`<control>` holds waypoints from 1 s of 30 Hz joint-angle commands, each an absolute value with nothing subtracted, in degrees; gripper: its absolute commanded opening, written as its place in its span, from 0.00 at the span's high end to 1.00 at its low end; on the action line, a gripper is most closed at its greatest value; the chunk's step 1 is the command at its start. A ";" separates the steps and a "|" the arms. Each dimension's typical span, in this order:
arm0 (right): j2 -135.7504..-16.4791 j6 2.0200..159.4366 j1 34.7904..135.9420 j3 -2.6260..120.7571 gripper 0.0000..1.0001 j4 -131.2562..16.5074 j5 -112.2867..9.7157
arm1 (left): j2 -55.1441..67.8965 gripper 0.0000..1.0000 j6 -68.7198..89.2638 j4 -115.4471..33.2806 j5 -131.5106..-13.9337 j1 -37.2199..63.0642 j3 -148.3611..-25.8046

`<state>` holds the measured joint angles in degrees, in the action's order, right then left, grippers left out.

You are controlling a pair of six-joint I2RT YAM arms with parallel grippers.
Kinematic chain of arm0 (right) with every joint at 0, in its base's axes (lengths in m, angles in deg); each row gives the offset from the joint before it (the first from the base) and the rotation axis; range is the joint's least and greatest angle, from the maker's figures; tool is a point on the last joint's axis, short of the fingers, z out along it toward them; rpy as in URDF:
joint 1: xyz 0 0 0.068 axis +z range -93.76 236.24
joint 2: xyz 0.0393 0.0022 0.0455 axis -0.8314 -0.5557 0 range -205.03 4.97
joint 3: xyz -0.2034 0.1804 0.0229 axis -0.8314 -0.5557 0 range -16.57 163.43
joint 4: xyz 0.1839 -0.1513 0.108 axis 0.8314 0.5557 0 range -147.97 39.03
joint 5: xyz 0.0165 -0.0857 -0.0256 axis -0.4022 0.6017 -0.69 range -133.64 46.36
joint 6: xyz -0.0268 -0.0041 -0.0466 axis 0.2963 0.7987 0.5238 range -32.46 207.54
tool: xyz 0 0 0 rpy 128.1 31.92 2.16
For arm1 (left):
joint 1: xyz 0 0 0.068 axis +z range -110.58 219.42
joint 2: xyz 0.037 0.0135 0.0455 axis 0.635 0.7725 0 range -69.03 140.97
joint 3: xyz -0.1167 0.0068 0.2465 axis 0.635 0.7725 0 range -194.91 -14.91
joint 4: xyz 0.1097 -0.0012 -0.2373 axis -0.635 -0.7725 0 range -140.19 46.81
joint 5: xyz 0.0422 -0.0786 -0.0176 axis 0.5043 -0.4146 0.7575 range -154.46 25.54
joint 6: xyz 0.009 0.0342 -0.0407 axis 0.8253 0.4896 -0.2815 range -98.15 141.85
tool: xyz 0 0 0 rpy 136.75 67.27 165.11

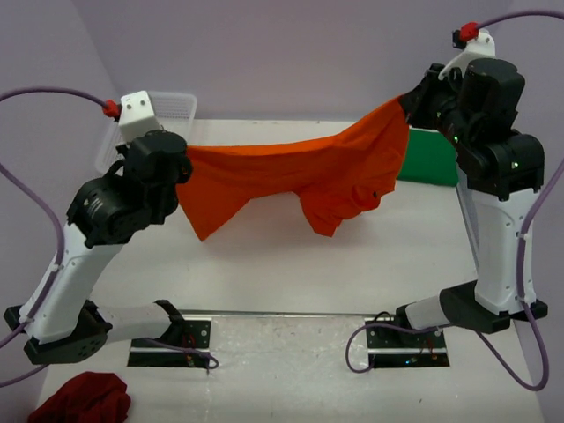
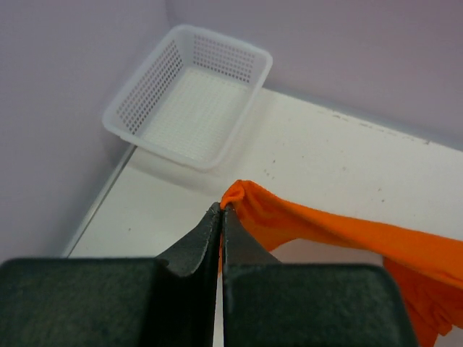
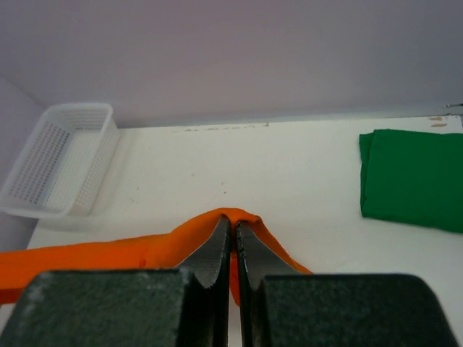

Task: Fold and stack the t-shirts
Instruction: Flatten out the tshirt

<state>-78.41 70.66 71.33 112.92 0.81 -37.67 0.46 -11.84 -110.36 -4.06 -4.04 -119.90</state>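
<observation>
**Step in hand:** by your judgement, spreading the orange shirt flat ahead of its fold; no fold is made in it yet.

**Orange shirt:** held off the table, strung across the middle of the top view. It sags between the two arms, with a bunched part hanging at centre right.

**Left jaws:** clenched on a pinch of the shirt's edge, at the left of the top view.

**Right jaws:** clenched on another pinch of it, at the upper right, higher than the left.

**Green shirt:** folded, flat on the table at the table's upper right corner.

**Next move, likely:** you bring both arms down together, keeping the cloth taut, and lay it smooth on the bare middle of the table. Slack would let it crumple.

**Basket:** white, perforated, at the table's upper left corner. Nothing shows in it.

**Red cloth:** crumpled at the lower left; leave it.
</observation>
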 commanded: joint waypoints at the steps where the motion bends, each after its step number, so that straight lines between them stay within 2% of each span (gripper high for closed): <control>1: -73.97 72.95 71.71 115.44 1.00 3.90 -42.58 | -6.26 1.00 3.89 -98.05 -2.49 -3.73 -118.45; 5: -69.40 73.74 72.15 117.46 1.00 4.26 -43.82 | -10.05 1.00 6.91 -92.59 -7.41 -3.82 -119.06; 15: -60.61 72.96 72.15 126.34 1.00 3.21 -59.36 | -15.06 1.00 9.81 -86.87 -28.77 -3.73 -121.88; 20: -55.78 71.20 72.23 125.55 1.00 -2.24 -73.84 | -18.13 1.00 11.39 -84.06 -35.61 -3.73 -120.91; 24: -50.85 69.62 72.06 122.40 1.00 -8.30 -80.89 | -22.00 1.00 12.36 -78.37 -41.86 -3.65 -118.81; 30: -48.82 68.91 72.06 117.91 1.00 -12.80 -82.15 | -21.13 1.00 11.83 -77.64 -42.23 -3.64 -117.84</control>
